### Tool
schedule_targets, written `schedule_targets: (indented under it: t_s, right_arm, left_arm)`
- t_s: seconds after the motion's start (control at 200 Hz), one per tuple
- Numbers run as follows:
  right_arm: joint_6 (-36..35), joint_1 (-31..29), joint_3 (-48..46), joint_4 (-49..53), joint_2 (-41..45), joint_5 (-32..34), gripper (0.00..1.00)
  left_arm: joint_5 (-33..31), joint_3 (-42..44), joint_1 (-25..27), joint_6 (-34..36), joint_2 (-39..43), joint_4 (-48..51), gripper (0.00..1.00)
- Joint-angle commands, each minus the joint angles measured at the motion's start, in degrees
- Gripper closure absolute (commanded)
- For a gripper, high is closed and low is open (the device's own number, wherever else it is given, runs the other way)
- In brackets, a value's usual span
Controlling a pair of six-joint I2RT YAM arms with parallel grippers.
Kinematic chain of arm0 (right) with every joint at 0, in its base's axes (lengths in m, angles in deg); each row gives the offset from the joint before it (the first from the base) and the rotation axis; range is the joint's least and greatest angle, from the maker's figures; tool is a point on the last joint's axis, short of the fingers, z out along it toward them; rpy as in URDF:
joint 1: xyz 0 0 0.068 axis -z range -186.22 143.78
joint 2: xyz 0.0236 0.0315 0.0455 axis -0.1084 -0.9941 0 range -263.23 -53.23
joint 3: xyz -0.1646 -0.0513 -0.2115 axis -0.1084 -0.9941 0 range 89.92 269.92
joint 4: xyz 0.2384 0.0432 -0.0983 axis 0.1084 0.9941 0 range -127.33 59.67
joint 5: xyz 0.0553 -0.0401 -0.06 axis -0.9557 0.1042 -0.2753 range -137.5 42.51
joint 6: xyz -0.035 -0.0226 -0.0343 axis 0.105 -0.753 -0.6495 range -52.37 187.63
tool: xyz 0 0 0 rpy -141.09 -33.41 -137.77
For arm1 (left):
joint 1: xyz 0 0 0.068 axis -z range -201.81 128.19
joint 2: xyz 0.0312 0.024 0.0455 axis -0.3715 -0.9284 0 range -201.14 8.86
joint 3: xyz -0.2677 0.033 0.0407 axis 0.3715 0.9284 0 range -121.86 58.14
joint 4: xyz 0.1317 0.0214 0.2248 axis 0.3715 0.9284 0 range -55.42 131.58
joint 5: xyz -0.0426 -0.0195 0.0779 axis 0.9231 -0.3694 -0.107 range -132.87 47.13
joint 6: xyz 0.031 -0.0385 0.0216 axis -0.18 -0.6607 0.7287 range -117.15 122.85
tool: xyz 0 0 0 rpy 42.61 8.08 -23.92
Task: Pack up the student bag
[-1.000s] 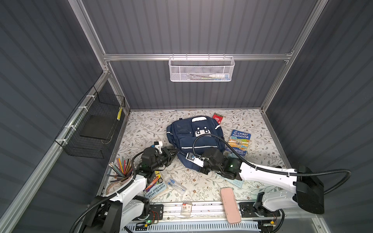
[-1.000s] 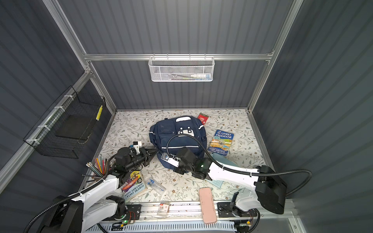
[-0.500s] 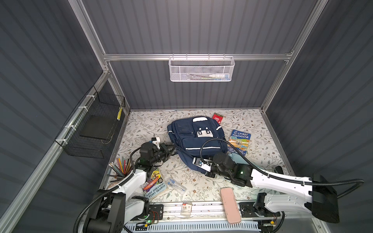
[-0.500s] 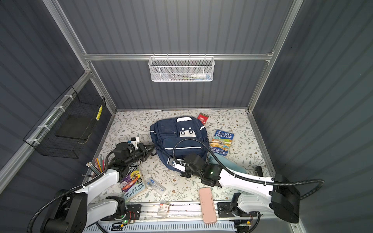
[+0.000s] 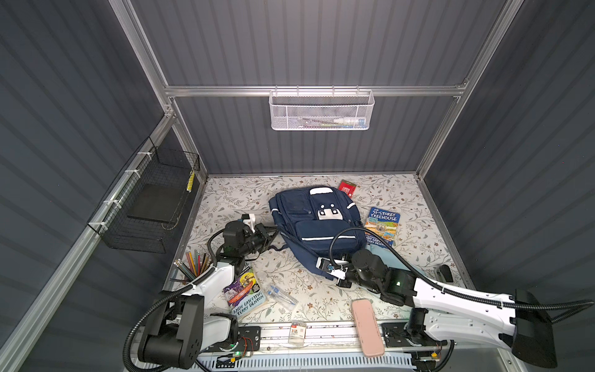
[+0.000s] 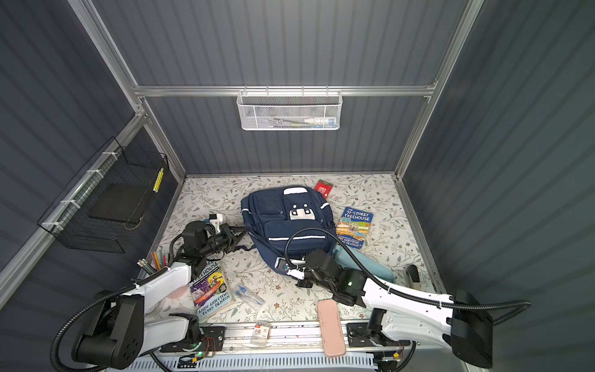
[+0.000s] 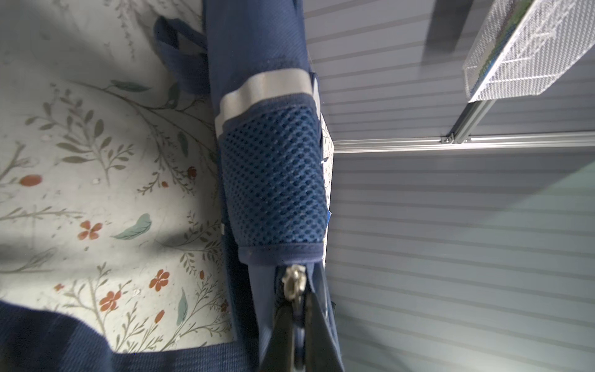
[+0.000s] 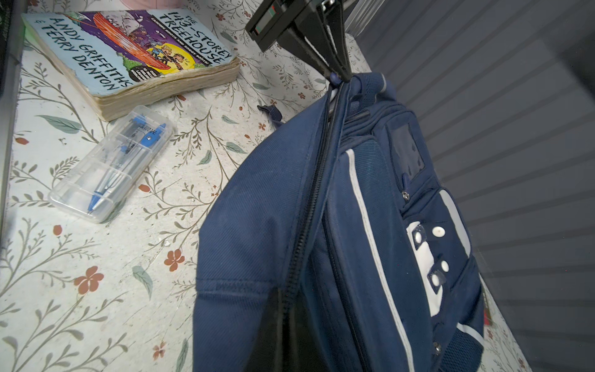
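Floral worktop [image 5: 289, 309]: bag [image 5: 318, 225] lies mid-worktop, white patch facing up, in both top views. One book [image 5: 246, 293] by my left arm, second book [image 5: 383, 227] just right of bag. My left hand [image 7: 299, 309] at bag's left corner, fingers pressed together, pinching zip pull [image 7: 291, 283]. My right hand [image 8: 288, 309] at bag's near end, fingers pressed together on fabric along zip line. Clear pen case [image 5: 281, 294] beside first book.

Left claw [image 7: 299, 302] and right claw [image 5: 319, 261] — both pinched tight — reach low toward centre.
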Motion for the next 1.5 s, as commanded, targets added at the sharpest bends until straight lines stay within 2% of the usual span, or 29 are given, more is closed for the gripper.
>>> schedule_targets:
  t_s: [0.0,0.085,0.185,0.33,0.375,0.435,0.475,0.525,0.615,0.66,0.695,0.715,0.74,0.775,0.785,0.8,0.866,0.936,1.021,1.096,1.136,1.196,1.266,1.361,1.496]
  right_arm:
    - [-1.23,-0.79,-0.26,6.86,-0.25,-1.81,1.0]
    - [-1.44,-0.74,1.97,5.63,-4.09,-2.41,1.0]
    - [-3.1,-0.79,5.73,4.11,-10.14,-3.14,1.0]
    - [-5.48,-0.78,11.83,2.8,-16.65,-6.75,1.0]
    - [-5.49,-0.79,13.37,2.75,-18.24,-7.78,1.0]
    - [-5.16,-0.82,15.13,2.7,-20.06,-8.84,1.0]
    - [-4.8,-0.85,15.94,2.32,-21.03,-9.37,0.94]
    - [-4.36,-0.83,16.73,1.91,-22.2,-9.66,0.8]
    - [-0.39,-0.88,18.12,1.27,-22.94,-6.81,0.63]
    - [3.27,-0.86,18.18,0.12,-22.26,-4.01,0.47]
    - [5.71,-0.78,17.57,-1.15,-21.05,-2.55,0.36]
    - [6.8,-0.77,16.9,-2.09,-20.22,-2.21,0.21]
    - [7.48,-0.76,15.69,-3.35,-19.08,-2.07,0.12]
    - [8.57,-0.78,13.96,-5.11,-17.38,-1.7,0.07]
    - [8.9,-0.79,13.49,-5.48,-16.97,-1.55,0.06]
    - [9.43,-0.79,12.88,-6.09,-16.24,-1.01,0.06]
    - [13.84,-0.11,10.77,-7.13,-13.74,2.01,0.03]
    - [21.53,2.53,9.84,-4.13,-11.24,1.93,0.03]
    - [32.86,8.35,8.53,0.0,-7.69,1.26,0.02]
    - [41.64,14.73,7.26,3.91,-3.85,0.34,0.01]
    - [45.26,17.31,6.12,5.24,-1.48,0.56,0.01]
    - [48.54,20.74,4.12,5.93,1.82,0.1,0.01]
    - [51.79,24.27,1.73,5.87,5.46,-0.75,0.01]
    - [54.61,28.43,-1.04,5.87,9.59,-2.9,0.01]
    - [55.38,30.02,-3.85,6.37,13.98,-2.65,0.01]
  left_arm:
    - [-18.06,-3.78,-6.33,4.47,2.4,-1.6,1.0]
    - [-17.94,-3.83,-6.27,4.51,4.38,-0.3,1.0]
    - [-16.31,-3.19,-6.24,3.86,6.15,-0.3,0.81]
    - [-16.79,-3.53,-6.24,5.09,10.14,3.8,0.47]
    - [-17.25,-4.15,-6.24,6.21,11.39,5.81,0.41]
    - [-17.35,-4.96,-6.24,7.28,12.5,7.82,0.38]
    - [-17.12,-5.44,-6.24,7.61,12.61,8.42,0.38]
    - [-15.95,-5.76,-6.24,7.63,12.22,7.77,0.37]
    - [-12.18,-6.62,-5.79,8.89,10.52,5.94,0.32]
    - [-10.12,-8.16,-5.03,11.4,9.45,6.53,0.28]
    - [-8.75,-9.87,-4.08,14.52,8.46,8.51,0.24]
    - [-8.11,-11.02,-3.33,16.35,7.81,9.95,0.21]
    - [-7.46,-12.45,-2.3,18.78,6.99,11.77,0.17]
    - [-7.02,-13.81,-0.48,21.93,6.29,13.61,0.11]
    - [-6.96,-14.16,0.1,22.77,6.06,13.83,0.03]
    - [-6.91,-14.65,1.03,24.4,5.76,14.22,0.01]
    - [-7.6,-17.79,4.93,30.7,4.24,19.54,0.0]
    - [-6.65,-20.17,7.57,35.8,2.01,23.3,0.0]
    - [-4.88,-22.66,9.65,41.25,-1.4,27.93,0.0]
    - [-6.83,-26.99,13.71,49.09,-5.4,36.97,0.0]
    - [-10.0,-29.1,17.6,53.94,-7.34,41.31,0.0]
    - [-18.68,-31.49,24.14,60.29,-9.69,46.14,0.0]
    - [-24.8,-34.14,29.37,65.05,-13.45,50.64,0.0]
    - [-30.51,-35.79,33.82,68.37,-18.09,52.82,0.0]
    - [-36.4,-36.74,39.19,72.49,-22.91,52.45,0.01]
